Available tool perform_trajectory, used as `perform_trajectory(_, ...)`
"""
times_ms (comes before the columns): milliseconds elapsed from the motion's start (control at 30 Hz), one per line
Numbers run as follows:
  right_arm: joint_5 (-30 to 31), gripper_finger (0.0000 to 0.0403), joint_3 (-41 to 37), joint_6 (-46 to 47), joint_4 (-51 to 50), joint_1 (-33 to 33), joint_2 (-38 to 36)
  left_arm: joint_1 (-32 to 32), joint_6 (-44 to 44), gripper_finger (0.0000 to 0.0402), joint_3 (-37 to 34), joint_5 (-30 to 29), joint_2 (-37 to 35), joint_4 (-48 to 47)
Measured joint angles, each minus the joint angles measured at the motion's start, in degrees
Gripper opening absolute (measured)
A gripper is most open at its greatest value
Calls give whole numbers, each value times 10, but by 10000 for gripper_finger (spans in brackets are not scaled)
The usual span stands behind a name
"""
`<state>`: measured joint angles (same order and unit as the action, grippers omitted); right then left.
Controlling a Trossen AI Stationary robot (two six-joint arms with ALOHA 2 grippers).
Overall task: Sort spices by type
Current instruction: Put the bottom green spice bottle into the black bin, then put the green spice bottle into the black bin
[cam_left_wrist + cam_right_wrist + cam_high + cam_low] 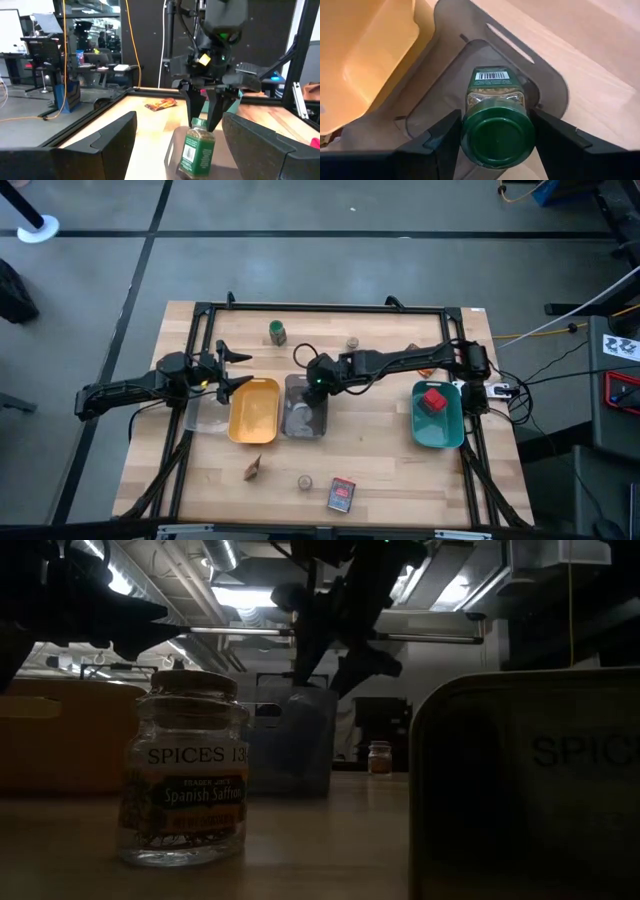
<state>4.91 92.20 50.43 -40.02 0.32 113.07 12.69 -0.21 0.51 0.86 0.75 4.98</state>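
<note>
The left gripper [236, 368] waits wide open and empty beside the yellow tray [254, 412]. Over the grey tray [445, 40], the right gripper [497, 132] clamps a green-lidded jar [496, 120] by its lid; it has clear glass, green-brown contents and a barcode label.

Table [380, 470] is showing as pale wood w/ visible grain, matt finish. Yellow tray [254, 411] is looking like smooth plastic, slight sheen; grey tray [540, 82] is reading as smoky translucent plastic, smooth. Green-lidded jar [496, 120] is appearing as clear glass or plastic w/ glossy green lid & paper label. Right gripper [495, 137] fingers [442, 135] are looking like matt black plastic. Cork-topped jar [186, 768] is showing clear shiny glass, paper label
</note>
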Motion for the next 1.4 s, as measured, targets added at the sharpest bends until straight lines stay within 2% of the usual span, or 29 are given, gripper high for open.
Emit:
perform_trajectory(767,0,221,0,2,61,-3,1,0,0,279,0,0,2,0)
perform_trajectory(1167,-15,268,0,5,70,-3,1,0,2,279,0,0,2,0)
perform_trajectory(1400,-15,275,0,3,79,-5,1,0,2,279,0,0,2,0)
